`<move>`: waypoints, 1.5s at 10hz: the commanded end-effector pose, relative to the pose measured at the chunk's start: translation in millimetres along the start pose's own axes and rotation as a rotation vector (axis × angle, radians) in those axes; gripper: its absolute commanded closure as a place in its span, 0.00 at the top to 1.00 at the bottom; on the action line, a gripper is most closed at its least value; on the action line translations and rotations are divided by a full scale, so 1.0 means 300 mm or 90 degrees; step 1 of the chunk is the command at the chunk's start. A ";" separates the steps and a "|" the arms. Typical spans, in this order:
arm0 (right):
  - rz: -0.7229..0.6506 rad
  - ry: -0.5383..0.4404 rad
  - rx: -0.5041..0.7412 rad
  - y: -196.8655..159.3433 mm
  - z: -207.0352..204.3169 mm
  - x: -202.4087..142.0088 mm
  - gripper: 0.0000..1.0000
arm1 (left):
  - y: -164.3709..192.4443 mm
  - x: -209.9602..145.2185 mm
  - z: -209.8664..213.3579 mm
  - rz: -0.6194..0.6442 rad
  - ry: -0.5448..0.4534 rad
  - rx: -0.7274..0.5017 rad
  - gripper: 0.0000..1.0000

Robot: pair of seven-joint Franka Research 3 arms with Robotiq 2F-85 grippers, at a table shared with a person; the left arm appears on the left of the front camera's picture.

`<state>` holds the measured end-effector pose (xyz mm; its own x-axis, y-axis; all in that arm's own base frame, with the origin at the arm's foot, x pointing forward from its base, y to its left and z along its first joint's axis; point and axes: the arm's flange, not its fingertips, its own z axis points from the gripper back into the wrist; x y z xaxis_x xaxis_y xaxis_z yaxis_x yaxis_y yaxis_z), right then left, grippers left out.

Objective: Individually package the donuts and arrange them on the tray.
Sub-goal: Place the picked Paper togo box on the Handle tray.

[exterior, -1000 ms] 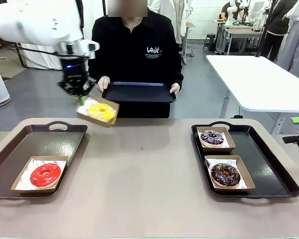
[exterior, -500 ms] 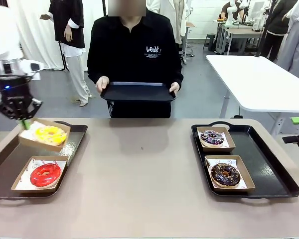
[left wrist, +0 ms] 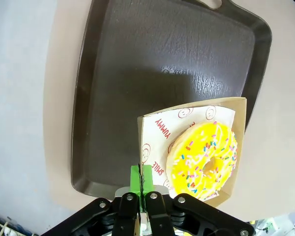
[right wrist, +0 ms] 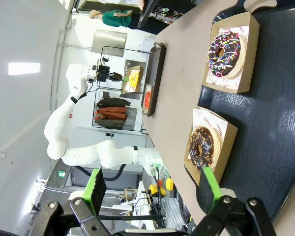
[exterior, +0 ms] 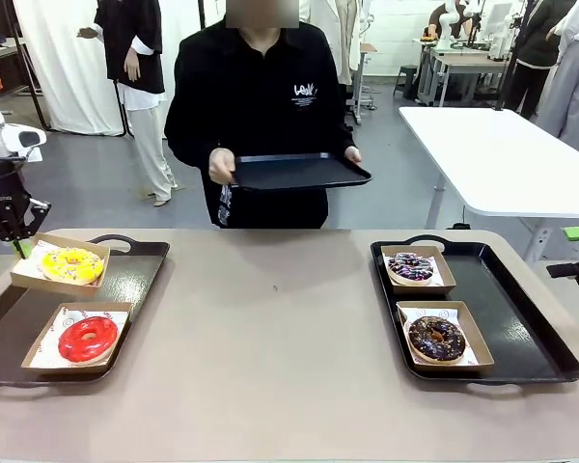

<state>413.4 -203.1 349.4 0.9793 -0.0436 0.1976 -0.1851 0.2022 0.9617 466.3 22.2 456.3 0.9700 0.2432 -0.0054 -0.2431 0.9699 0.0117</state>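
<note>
Front view. The left pincer (exterior: 17, 243) is clamped on the left edge of a cardboard box (exterior: 58, 262) carrying the yellow donut (exterior: 73, 264), held above the far end of the left tray (exterior: 125, 280). The red donut (exterior: 87, 338) lies in its own box at the near end of that tray. On the right tray (exterior: 521, 318), the purple-white sprinkled donut (exterior: 411, 267) sits in the far box and the chocolate sprinkled donut (exterior: 436, 337) in the near box. Both trays rest on the bench (exterior: 280, 338). Across it, a person (exterior: 261, 96) holds an empty dark tray (exterior: 299, 171) in both hands.

Left wrist view. The green pads (left wrist: 136, 178) pinch the box edge (left wrist: 140, 142) and its printed paper liner; the yellow donut (left wrist: 204, 160) lies in the box over the near corner of the left tray (left wrist: 162, 64).

Right wrist view. The right pincer (right wrist: 152, 187) stands wide open, gripping nothing, beside the right tray (right wrist: 280, 128), with the chocolate sprinkled donut (right wrist: 201, 147) nearest and the purple-white sprinkled donut (right wrist: 225, 48) beyond.
</note>
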 end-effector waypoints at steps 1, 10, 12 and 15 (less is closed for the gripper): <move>0.001 0.001 0.003 0.004 -0.001 0.000 1.00 | -0.002 -0.011 0.006 0.003 0.004 0.001 0.01; 0.001 0.001 0.003 0.004 -0.001 0.000 1.00 | 0.000 0.369 -0.118 -0.091 -0.006 -0.068 0.01; 0.001 0.001 0.003 0.004 -0.001 0.000 1.00 | -0.021 0.402 -0.187 -0.105 -0.010 -0.041 0.01; 0.001 0.001 0.003 0.004 -0.001 0.000 1.00 | -0.086 0.389 -0.252 -0.116 -0.029 -0.016 0.01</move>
<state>413.3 -203.1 349.5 0.9793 -0.0437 0.1978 -0.1852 0.2021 0.9617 586.6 32.9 380.8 0.9973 0.0736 0.0084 -0.0732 0.9966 -0.0374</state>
